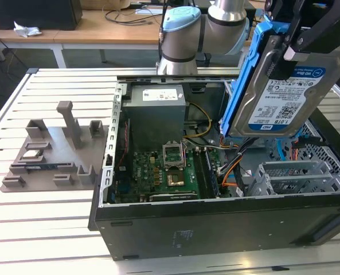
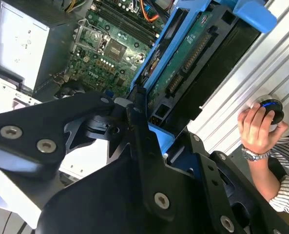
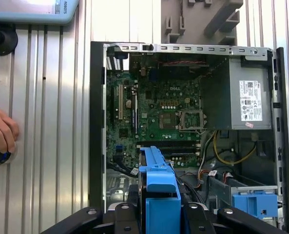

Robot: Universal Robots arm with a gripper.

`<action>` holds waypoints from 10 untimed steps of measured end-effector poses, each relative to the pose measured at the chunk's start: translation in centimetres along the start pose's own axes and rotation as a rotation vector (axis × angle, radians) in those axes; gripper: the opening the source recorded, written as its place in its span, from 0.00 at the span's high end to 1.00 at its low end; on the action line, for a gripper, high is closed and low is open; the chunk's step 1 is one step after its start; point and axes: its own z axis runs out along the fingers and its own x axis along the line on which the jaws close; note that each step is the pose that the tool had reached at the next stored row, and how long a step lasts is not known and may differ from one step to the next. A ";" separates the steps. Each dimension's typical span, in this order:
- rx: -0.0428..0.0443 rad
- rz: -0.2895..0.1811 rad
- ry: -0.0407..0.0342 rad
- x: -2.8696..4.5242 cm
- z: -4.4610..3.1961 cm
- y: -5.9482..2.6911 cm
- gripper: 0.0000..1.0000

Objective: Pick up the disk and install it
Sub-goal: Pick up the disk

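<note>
Holding disk (image 1: 284,86) on edge, slightly tilted, label facing out, in gripper (image 1: 293,48) clamped shut on its blue carrier. Hanging in air above open computer case (image 1: 215,229), over grey drive cage (image 1: 299,175), clear of motherboard (image 1: 158,172). Outside case, on slatted table (image 2: 261,63), person's hand (image 2: 256,129) on round black knob (image 2: 272,108).

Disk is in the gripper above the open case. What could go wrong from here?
1. The gripper holds the disk near its upper end, tilted above the case; it might slip or swing.
2. Orange cables lie loose beside the drive cage; the disk could snag them.
3. A person's hand rests on the table beside the case, perhaps within the arm's sweep.
</note>
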 end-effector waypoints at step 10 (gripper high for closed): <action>0.0000 0.000 0.0001 0.71 0.50 -0.05 0.63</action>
